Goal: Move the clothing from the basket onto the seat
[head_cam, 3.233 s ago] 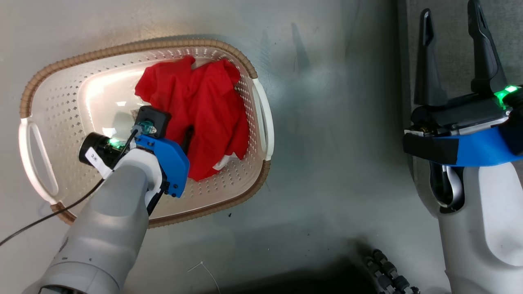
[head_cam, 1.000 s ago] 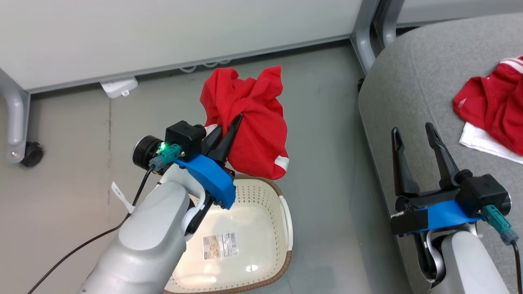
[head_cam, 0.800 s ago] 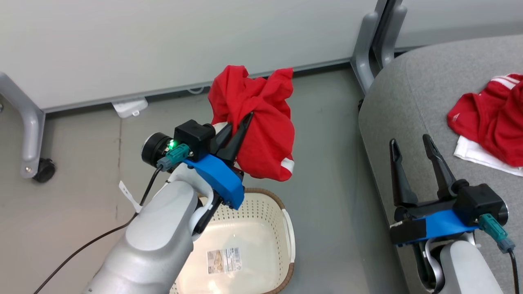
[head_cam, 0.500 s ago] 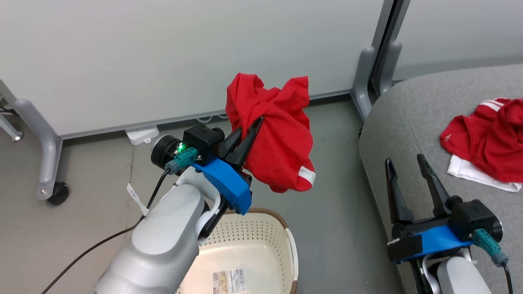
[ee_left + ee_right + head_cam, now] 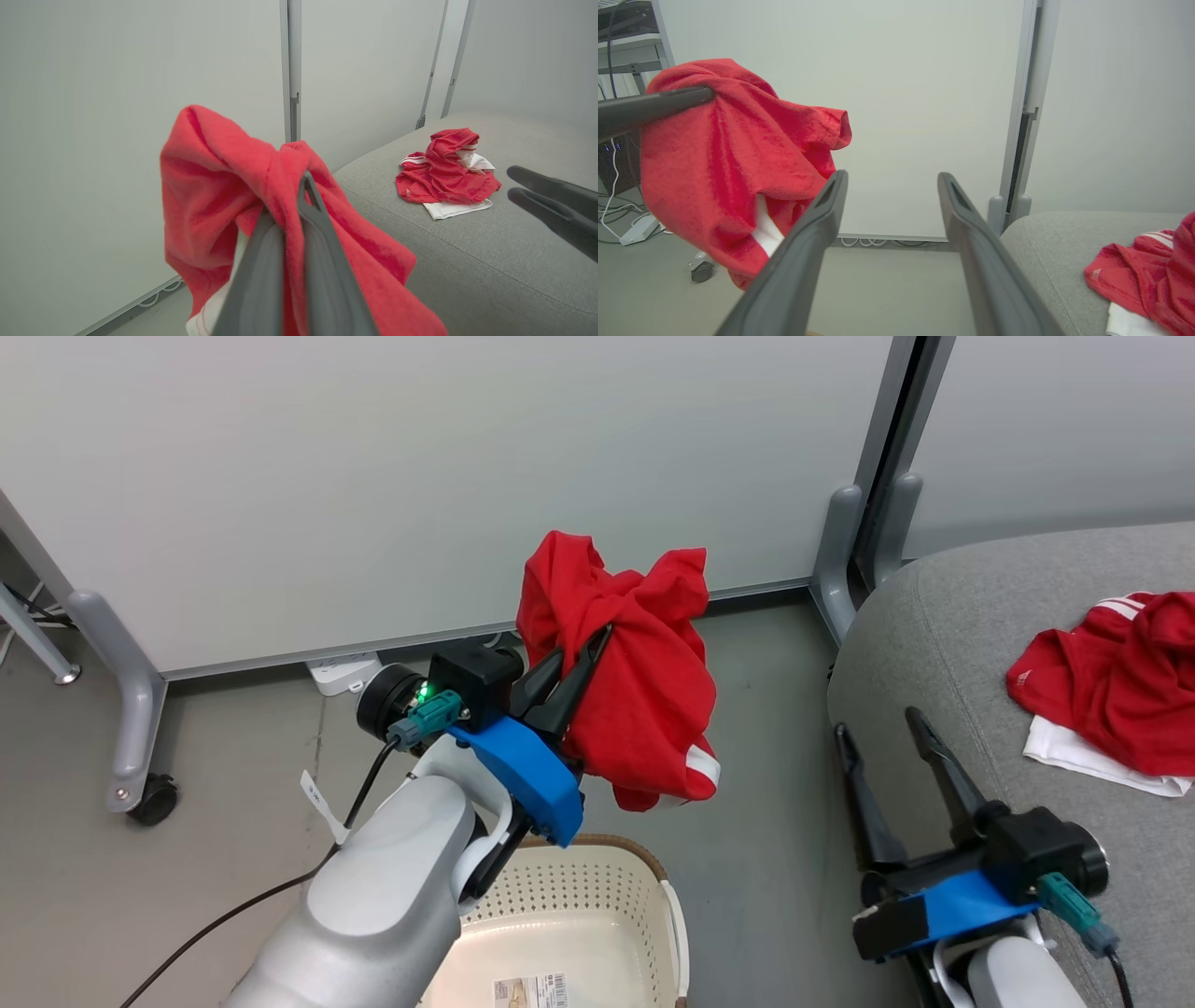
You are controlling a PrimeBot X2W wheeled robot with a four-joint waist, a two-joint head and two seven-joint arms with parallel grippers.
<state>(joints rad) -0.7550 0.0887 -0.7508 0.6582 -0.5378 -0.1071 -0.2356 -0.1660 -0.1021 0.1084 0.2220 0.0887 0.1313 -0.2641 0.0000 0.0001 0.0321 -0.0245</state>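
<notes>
Well, surroundings: pale partition panels [image 5: 373, 476] on grey posts [image 5: 845, 551], one foot with a caster [image 5: 154, 800]; a white power strip [image 5: 341, 672] lies on the floor by the wall.
In the way: the right gripper [image 5: 878, 723] stands at the near edge of the seat [image 5: 962, 644], between the held garment [image 5: 644, 700] and the seat top.
Writing: a printed label [image 5: 530, 989] on the floor of the basket [image 5: 597, 887] and a white tag [image 5: 317, 793] by the left arm's cable, both too small to read.
Left gripper [image 5: 583, 649]: raised above the basket, fingers about level toward the wall, pinched on the bunched held garment, which hangs clear of the basket.
Right gripper pose: fingers spread, holding nothing, pointing about level toward the wall.
Seat: the other garment [image 5: 1111, 686], red with white trim, lies on it.
</notes>
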